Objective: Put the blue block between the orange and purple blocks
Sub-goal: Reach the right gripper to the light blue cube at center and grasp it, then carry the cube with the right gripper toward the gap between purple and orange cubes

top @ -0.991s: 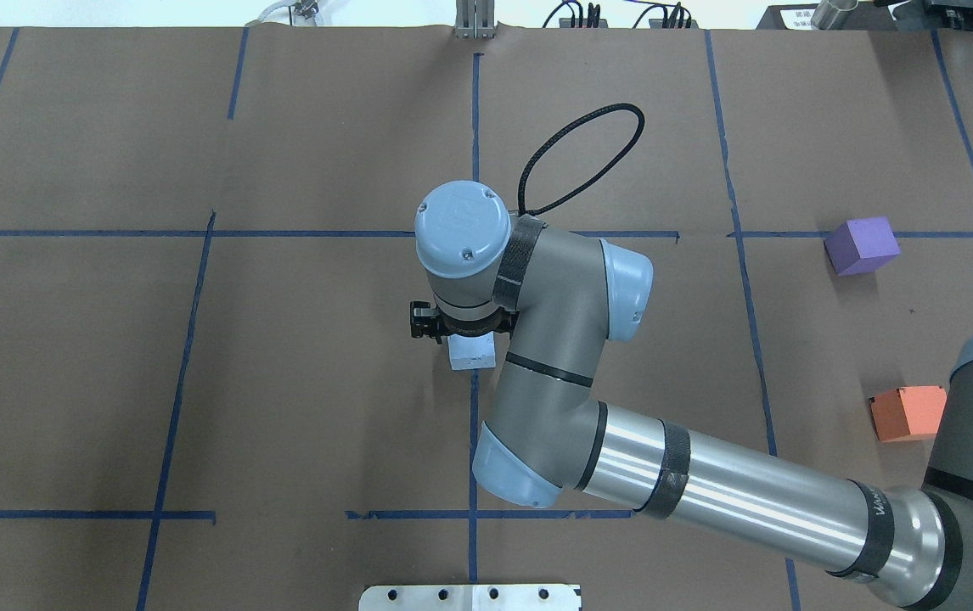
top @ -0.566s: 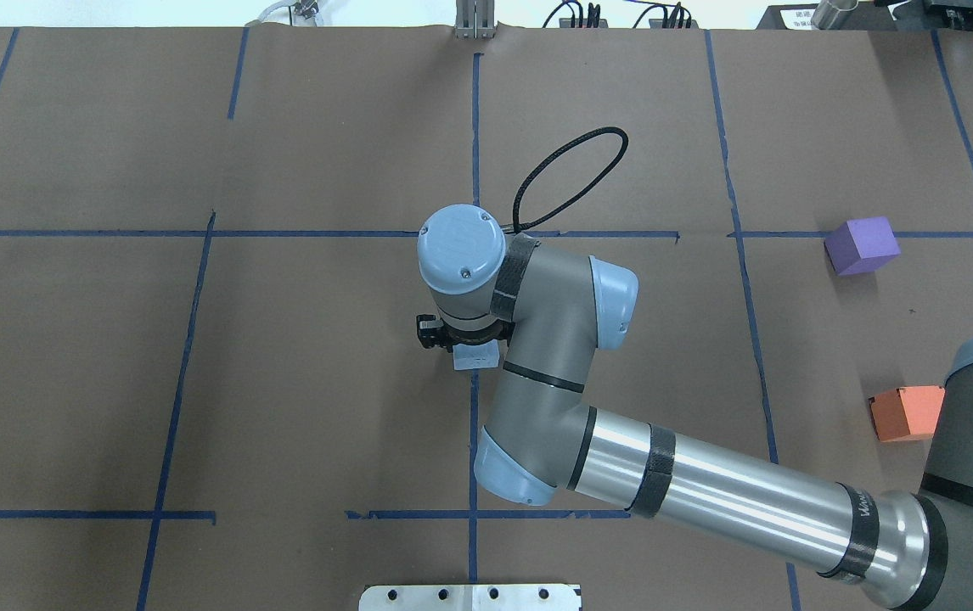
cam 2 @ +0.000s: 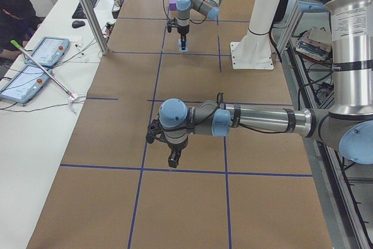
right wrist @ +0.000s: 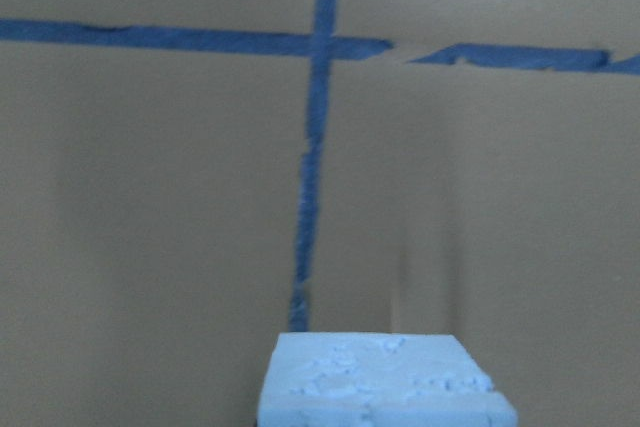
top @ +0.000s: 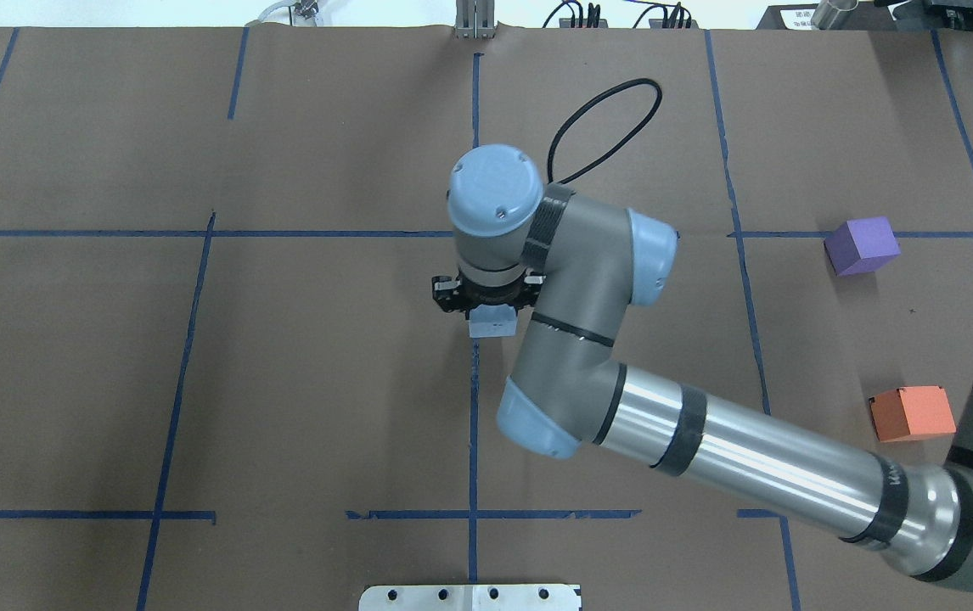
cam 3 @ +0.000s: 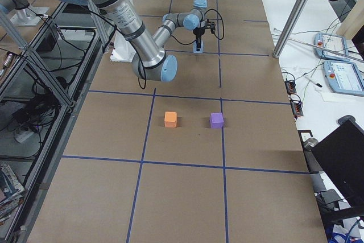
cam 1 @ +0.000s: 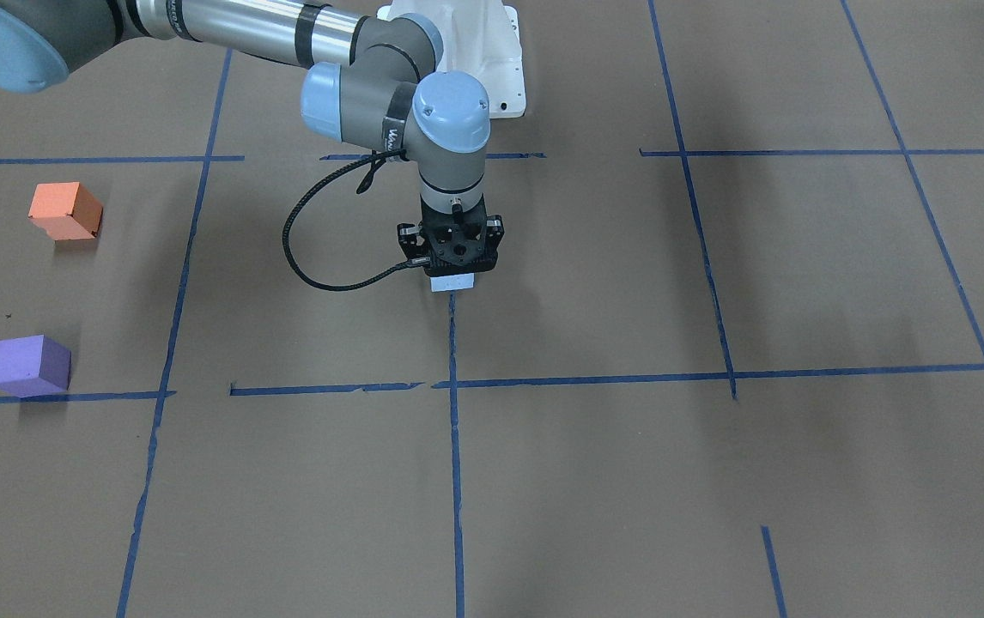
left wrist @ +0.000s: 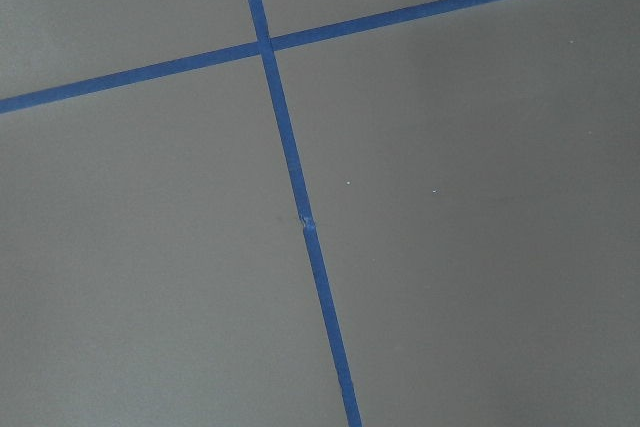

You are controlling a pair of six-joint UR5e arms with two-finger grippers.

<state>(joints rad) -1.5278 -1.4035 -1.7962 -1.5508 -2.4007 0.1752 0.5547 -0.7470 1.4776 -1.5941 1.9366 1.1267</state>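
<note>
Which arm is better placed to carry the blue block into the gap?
Right. The right gripper sits directly on the blue block, and the orange block and purple block lie on that arm's side. The left gripper hangs far from all three.

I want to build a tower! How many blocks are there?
3. The blue block is in the right pincer mid-table; the orange block and purple block sit apart on the robot's right. None seems hidden.

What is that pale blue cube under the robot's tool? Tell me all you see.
The blue block is a small pale cube, foam-like, one face rough and pitted. It sits upright, clamped from above by the right tool, over a blue tape line near the middle of the table. Whether it touches the table is unclear.
</note>
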